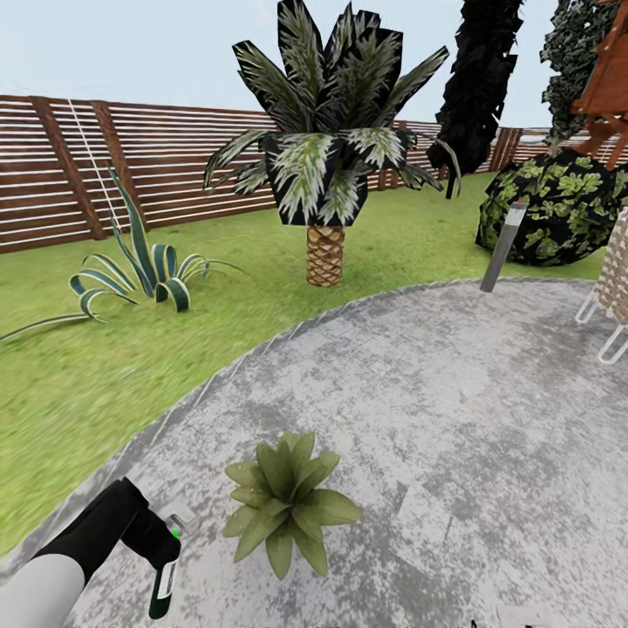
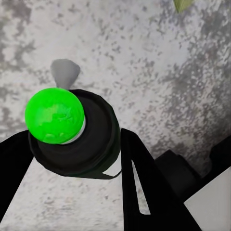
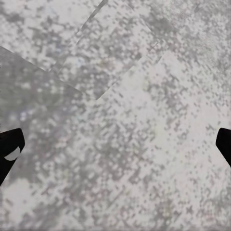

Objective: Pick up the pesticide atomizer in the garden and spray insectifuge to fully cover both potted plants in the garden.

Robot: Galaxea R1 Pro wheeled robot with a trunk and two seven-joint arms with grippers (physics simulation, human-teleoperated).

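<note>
Pesticide atomizer, a slim dark bottle with pale label and green spray head, sat clamped in the left hand just beside the speckled green rosette plant on the mottled grey patio, where a nozzle aimed aside would probably miss leaves, while the right hand stood wide apart, holding nothing.

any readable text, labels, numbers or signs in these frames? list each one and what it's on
None readable.
The pesticide atomizer, held in the left gripper, carries a pale vertical label: too small and blurred to tell whether it bears any text.
The green cap on its top is plain, no marking.
Fence, bollard lamp and patio: no signs or writing.
</note>
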